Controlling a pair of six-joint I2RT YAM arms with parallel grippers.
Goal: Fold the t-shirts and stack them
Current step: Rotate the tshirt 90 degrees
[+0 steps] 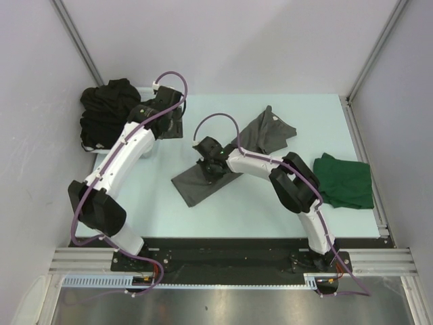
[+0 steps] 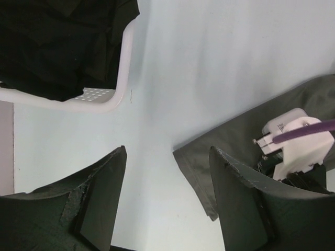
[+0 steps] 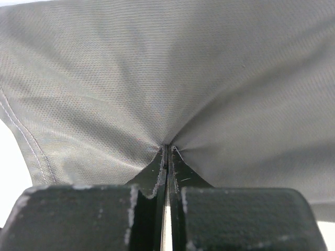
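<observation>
the right gripper [image 3: 166, 151] pinches tight on a fold of the charcoal grey t-shirt [image 1: 265, 132], which lies slantwise across the middle of the table [image 1: 223, 217]; from above, the arm hides the shirt's centre. the left gripper [image 2: 167, 167] hangs with jaws apart, holding nothing, between the grey shirt and the white basket [image 2: 123, 68]. black t-shirts [image 1: 107, 108] heap in the basket, their number impossible to tell. the dark green t-shirt [image 1: 348, 183] lies at the table's right edge, partly behind the right arm's elbow.
</observation>
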